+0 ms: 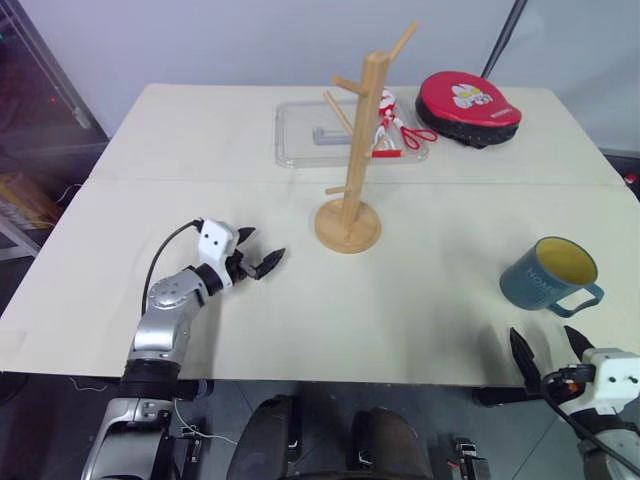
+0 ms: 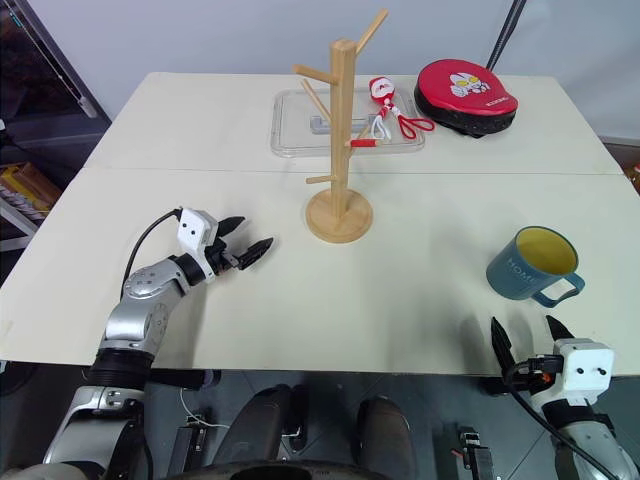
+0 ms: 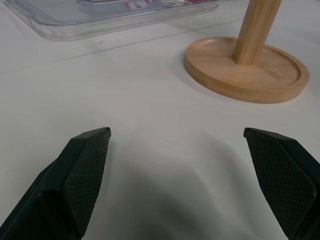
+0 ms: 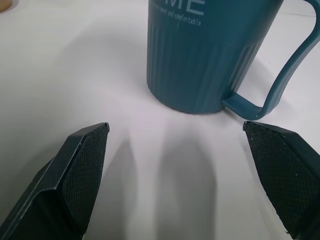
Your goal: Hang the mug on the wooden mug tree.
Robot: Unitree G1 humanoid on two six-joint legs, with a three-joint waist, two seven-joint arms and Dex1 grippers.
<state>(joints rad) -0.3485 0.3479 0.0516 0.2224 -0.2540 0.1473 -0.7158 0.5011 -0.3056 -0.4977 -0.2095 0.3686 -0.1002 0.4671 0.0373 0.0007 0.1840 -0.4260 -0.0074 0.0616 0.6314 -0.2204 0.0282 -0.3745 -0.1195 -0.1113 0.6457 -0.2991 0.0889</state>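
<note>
Near the desk's right front edge, the mug (image 2: 532, 265) stands upright, ungrasped, just ahead of the wide-open, empty right gripper (image 2: 531, 343). The approach is in hand; the handle is to be grasped next. The left gripper (image 2: 246, 247), likewise spread empty, is held short of the wooden mug tree (image 2: 340, 150).

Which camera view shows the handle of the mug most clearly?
The right wrist view: the blue loop handle appears large and close, joined to the mug near its base. The two head views show the whole mug upright on the table, with its handle small, facing the right gripper.
</note>
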